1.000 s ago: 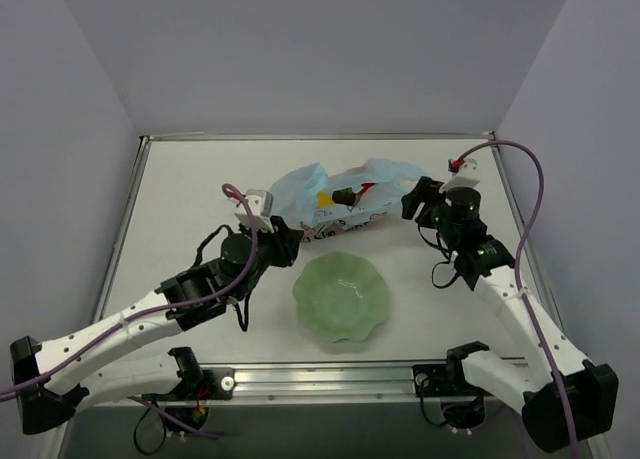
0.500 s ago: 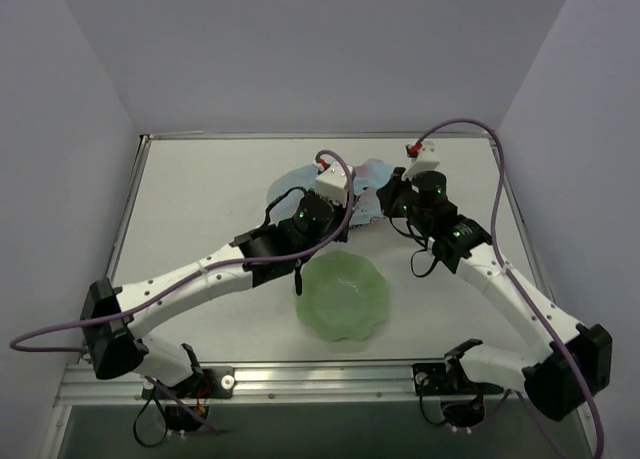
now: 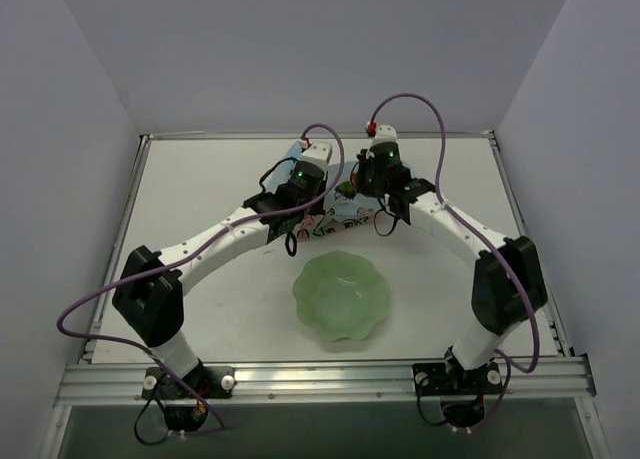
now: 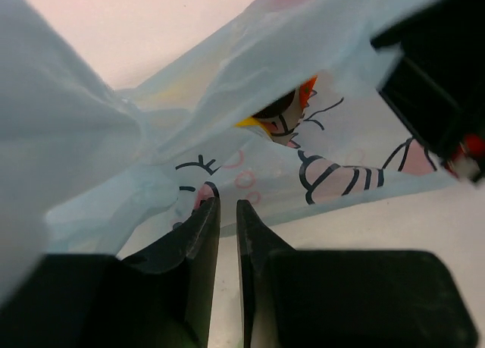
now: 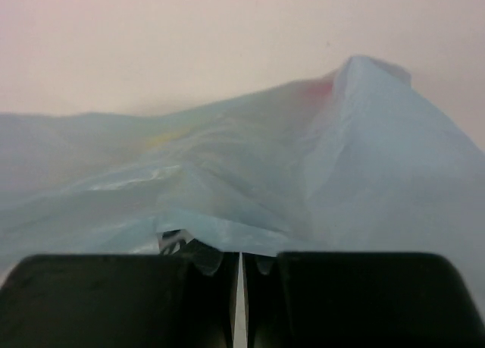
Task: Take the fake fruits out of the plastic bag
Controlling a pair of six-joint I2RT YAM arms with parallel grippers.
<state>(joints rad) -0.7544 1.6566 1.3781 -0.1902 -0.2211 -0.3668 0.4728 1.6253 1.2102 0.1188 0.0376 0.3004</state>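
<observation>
The light-blue plastic bag (image 3: 346,219) lies at the table's far middle, largely covered by both grippers. In the left wrist view the plastic bag (image 4: 106,136) gapes, and orange and yellow bits of fake fruit (image 4: 303,96) show inside its mouth. My left gripper (image 4: 225,204) stands at the bag's near edge; its jaws are a narrow slit apart with bare table showing between them. From above, the left gripper (image 3: 318,191) is over the bag's left part. My right gripper (image 5: 237,251) is shut with the bag's film (image 5: 303,174) over its tips, pulled up into a tent. The right gripper (image 3: 358,187) meets the bag from the right.
A pale green scalloped bowl (image 3: 342,295) sits on the table in front of the bag, between the two arms. Grey walls enclose the table on three sides. A metal rail (image 3: 320,377) runs along the near edge.
Both arms have swung in from either side and now reach over the bag. The right gripper went from open to shut. The left jaws have narrowed.
</observation>
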